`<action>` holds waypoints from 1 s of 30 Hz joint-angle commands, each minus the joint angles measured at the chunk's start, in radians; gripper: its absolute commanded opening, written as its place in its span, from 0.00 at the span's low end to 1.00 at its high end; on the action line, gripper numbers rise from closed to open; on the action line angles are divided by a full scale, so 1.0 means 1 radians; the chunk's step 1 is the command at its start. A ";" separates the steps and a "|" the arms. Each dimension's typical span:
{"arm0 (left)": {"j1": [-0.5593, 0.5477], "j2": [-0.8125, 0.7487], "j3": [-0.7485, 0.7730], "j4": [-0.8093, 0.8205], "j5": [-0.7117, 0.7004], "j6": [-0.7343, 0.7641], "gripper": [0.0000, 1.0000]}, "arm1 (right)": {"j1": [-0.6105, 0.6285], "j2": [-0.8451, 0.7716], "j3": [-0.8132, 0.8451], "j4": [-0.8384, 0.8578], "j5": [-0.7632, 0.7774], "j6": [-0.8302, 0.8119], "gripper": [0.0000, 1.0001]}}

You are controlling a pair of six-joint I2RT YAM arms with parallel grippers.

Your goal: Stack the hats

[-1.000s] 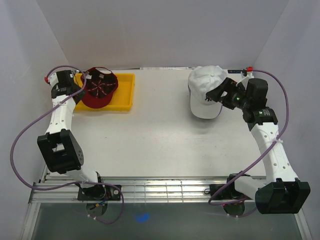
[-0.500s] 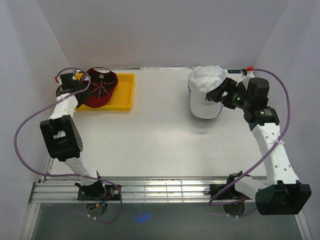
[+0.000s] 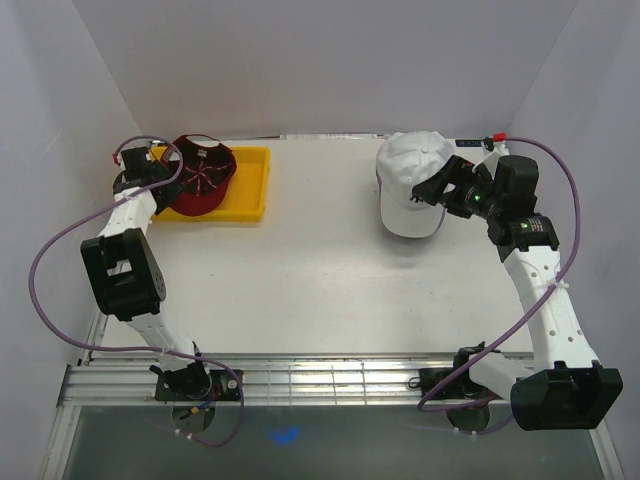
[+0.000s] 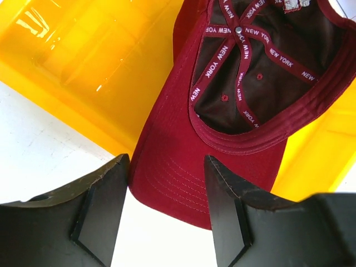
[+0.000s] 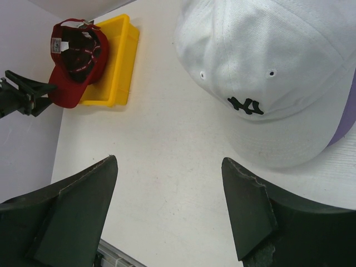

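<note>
**Top external view.** The dark red fabric baseball cap (image 3: 203, 172) lies upside down over the near-left corner of the yellow plastic tray (image 3: 252, 190), at the far left of the white counter (image 3: 300, 290). The left gripper (image 3: 155, 183) is just beside its brim. Far across the counter, the white fabric baseball cap (image 3: 410, 185) sits crown-up next to the right gripper (image 3: 433, 190). The left arm is clearly the nearer one to the red cap. Compared with 1 second ago, the left arm's elbow has folded in towards the tray and the red cap sits in the same place. The right arm and the white cap have not moved.

**Left wrist view.** The left gripper (image 4: 167, 167) has its jaws apart. The red cap's (image 4: 222, 128) brim points straight at them and its front edge lies in the gap. Its crown-to-brim axis runs directly away, over the tray (image 4: 83, 61). Neither pad visibly presses on the brim.

**Right wrist view.** The right gripper (image 5: 168, 167) has its jaws apart over bare counter. The white cap (image 5: 267, 72) lies ahead to the right, covering a lavender fabric cap (image 5: 346, 119). The red cap (image 5: 75, 61) is well away.
</note>
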 commanded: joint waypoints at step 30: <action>-0.187 -0.184 0.222 -0.104 0.051 0.191 0.00 | 0.028 0.026 0.148 -0.034 -0.036 -0.012 0.79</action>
